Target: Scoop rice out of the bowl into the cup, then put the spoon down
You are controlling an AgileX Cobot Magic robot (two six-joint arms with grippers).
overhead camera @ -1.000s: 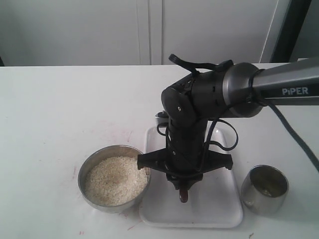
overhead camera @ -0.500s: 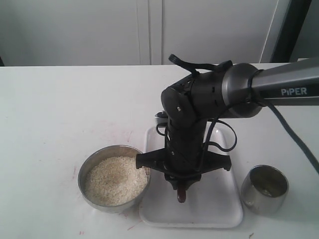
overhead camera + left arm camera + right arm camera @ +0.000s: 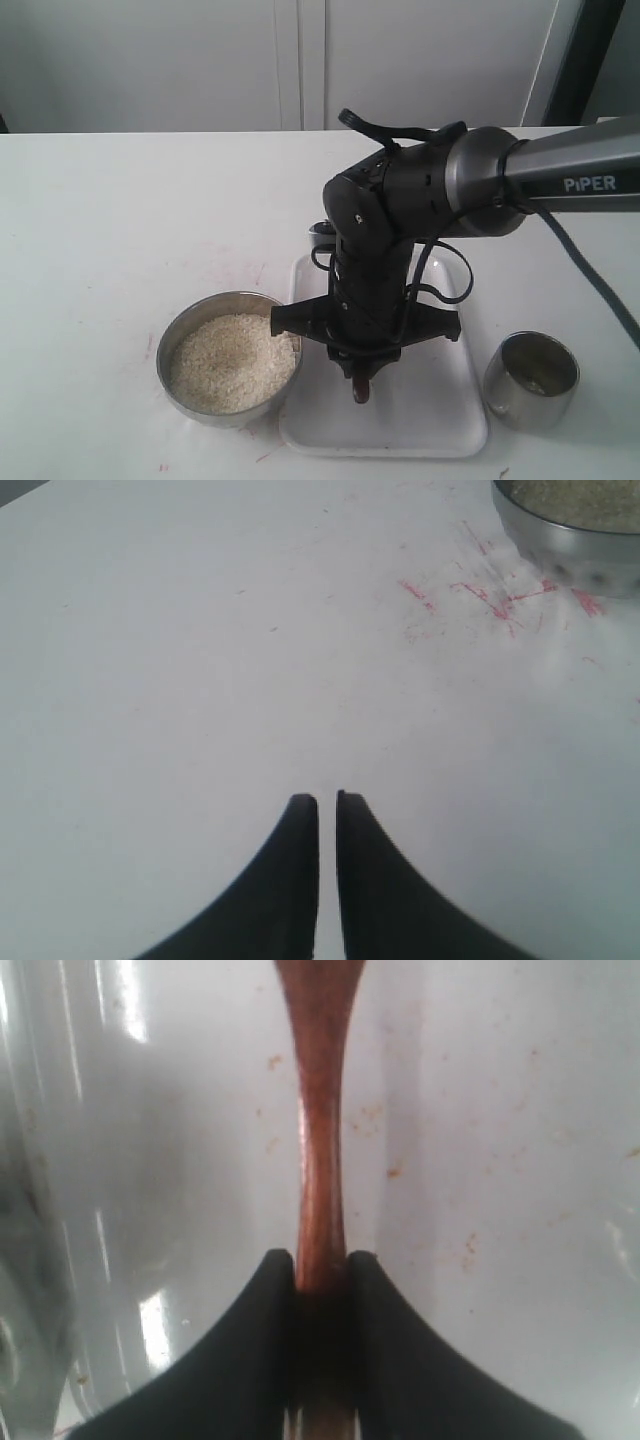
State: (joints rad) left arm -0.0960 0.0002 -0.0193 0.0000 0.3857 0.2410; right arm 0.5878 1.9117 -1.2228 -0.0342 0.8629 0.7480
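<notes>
My right gripper (image 3: 321, 1257) is shut on the slender handle of the dark reddish-brown wooden spoon (image 3: 320, 1110), low over a white tray (image 3: 500, 1160). In the exterior view this gripper (image 3: 362, 375) points down at the tray's middle, and only a short dark end of the spoon (image 3: 361, 392) shows below it. The wide metal bowl (image 3: 160, 365) full of rice (image 3: 232, 362) sits just left of the tray. The shiny steel cup (image 3: 530, 380) stands to the tray's right. My left gripper (image 3: 327, 800) is slightly open and empty above bare table, with the bowl (image 3: 570, 545) some way off.
The white tray (image 3: 440, 420) lies between bowl and cup, stained with small brown specks. Red scribble marks (image 3: 480, 590) mark the table near the bowl. A small grey part of the right arm peeks out at the tray's far corner.
The right gripper with the spoon has shifted slightly left over the tray. Bowl and cup have not moved.
</notes>
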